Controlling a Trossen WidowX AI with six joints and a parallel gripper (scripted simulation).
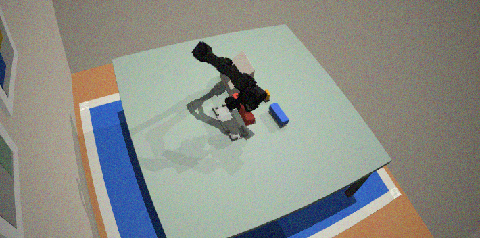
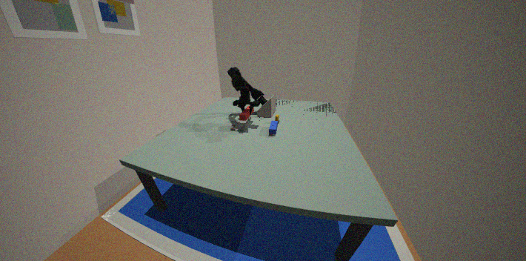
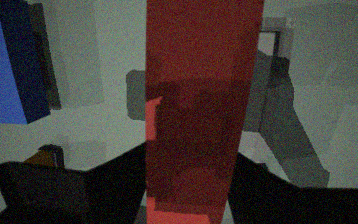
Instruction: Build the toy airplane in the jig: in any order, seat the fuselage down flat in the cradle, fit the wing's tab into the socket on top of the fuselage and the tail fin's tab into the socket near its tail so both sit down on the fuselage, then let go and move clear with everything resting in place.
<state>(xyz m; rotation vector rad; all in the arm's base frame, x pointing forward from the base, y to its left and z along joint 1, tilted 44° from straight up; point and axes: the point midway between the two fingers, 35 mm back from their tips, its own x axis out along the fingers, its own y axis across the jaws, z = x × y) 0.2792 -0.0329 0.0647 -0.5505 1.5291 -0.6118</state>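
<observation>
- The gripper (image 1: 244, 105), a black blocky assembly at the end of the matte black arm (image 1: 223, 65), has its jaws clamped on the red fuselage (image 1: 247, 115), a long flat-sided block with square edges.
- In the wrist view the fuselage (image 3: 197, 100) runs as a broad red slab up the middle of the frame, with the dark fingers on either side of its lower part.
- The fuselage hangs above the pale green table (image 1: 304, 157), just beside the grey jig (image 1: 224, 116); whether it touches the jig cannot be told.
- The jig is a low grey cradle with angular, stepped walls, partly lost in the arm's shadow.
- The blue wing (image 1: 279, 113), a smooth rectangular bar, lies flat on the table near the fuselage, apart from it.
- The yellow tail fin (image 1: 267, 95), a small blocky piece, sits by the gripper body, mostly hidden in the top view; it shows upright behind the wing in the exterior view (image 2: 276, 117).
- A plain grey wedge-shaped block (image 1: 241, 63) stands under the arm.
</observation>
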